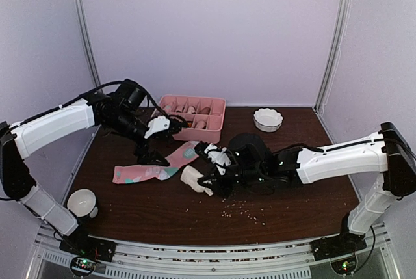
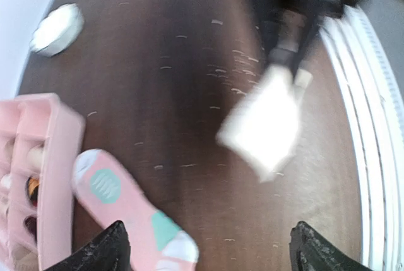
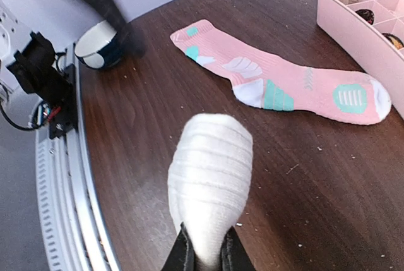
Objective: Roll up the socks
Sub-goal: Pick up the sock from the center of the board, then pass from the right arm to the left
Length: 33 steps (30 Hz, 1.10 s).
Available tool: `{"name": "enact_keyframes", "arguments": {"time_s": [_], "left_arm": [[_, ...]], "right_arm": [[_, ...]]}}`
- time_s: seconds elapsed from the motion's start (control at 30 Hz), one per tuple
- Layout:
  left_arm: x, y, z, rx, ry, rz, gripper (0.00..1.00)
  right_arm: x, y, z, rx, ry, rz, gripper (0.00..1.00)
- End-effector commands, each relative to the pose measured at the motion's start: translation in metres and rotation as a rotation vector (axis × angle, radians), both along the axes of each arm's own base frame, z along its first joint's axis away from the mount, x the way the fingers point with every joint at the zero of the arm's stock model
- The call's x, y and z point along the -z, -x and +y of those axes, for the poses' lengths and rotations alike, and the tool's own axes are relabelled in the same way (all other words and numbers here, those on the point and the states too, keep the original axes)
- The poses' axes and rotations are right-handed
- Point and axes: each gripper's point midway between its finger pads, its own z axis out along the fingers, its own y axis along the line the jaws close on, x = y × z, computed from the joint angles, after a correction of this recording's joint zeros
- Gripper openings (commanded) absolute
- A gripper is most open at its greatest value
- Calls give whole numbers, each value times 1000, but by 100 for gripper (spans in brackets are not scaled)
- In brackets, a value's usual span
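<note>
The pink sock (image 1: pixel 156 167) with teal and white patches lies flat on the dark table, left of centre; it also shows in the right wrist view (image 3: pixel 284 81) and the left wrist view (image 2: pixel 126 211). My left gripper (image 1: pixel 151 157) hovers high above it, wide open and empty (image 2: pixel 211 255). The cream sock (image 1: pixel 194 179) is bunched into a ribbed roll (image 3: pixel 211 170). My right gripper (image 1: pixel 211 183) is shut on its near end (image 3: pixel 203 255). The roll appears blurred in the left wrist view (image 2: pixel 262 129).
A pink divided tray (image 1: pixel 195 115) with small items stands at the back centre. A white bowl (image 1: pixel 268 119) sits at the back right. A white cup (image 1: pixel 83 203) stands at the front left. Crumbs (image 1: pixel 244 209) are scattered near the front centre.
</note>
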Motion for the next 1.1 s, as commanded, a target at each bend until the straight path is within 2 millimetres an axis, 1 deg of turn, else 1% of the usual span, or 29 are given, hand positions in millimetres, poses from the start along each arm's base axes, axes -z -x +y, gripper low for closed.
{"name": "enact_keyframes", "arguments": {"time_s": [0.0,0.1,0.23,0.27,0.37,0.43,0.5,0.57,0.73,0.8,0.93,1.0,1.07], "left_arm": [[-13,57,-13,246,-13,-135,86],[-11,62,-16,269,-46,-166,84],[-15,66,-21,295,-65,-217,80],[-15,66,-22,300,-75,-234,78],[-10,56,-28,274,-116,-310,71],[-14,46,-33,245,-116,-348,68],[-19,45,-34,237,-108,-359,67],[-18,47,-34,248,-116,-364,67],[-2,50,-28,282,-177,-398,66],[-2,48,-28,271,-181,-408,65],[-6,40,-30,237,-177,-437,60],[-7,37,-30,230,-180,-451,58],[-5,32,-29,213,-190,-472,56]], "right_arm": [[-39,8,11,-30,-178,206,0],[-48,11,17,-49,-220,294,0],[-47,12,24,-47,-236,427,0],[-44,11,26,-39,-240,473,0],[-39,13,31,-45,-219,532,0],[-35,14,33,-46,-201,556,0],[-32,13,33,-35,-199,585,0],[-34,13,34,-27,-235,631,0],[-45,9,41,-11,-337,742,0],[-51,8,46,-13,-385,781,0],[-56,5,53,-13,-470,887,0],[-64,2,54,-15,-547,935,0],[-66,-2,51,0,-612,1002,0]]}}
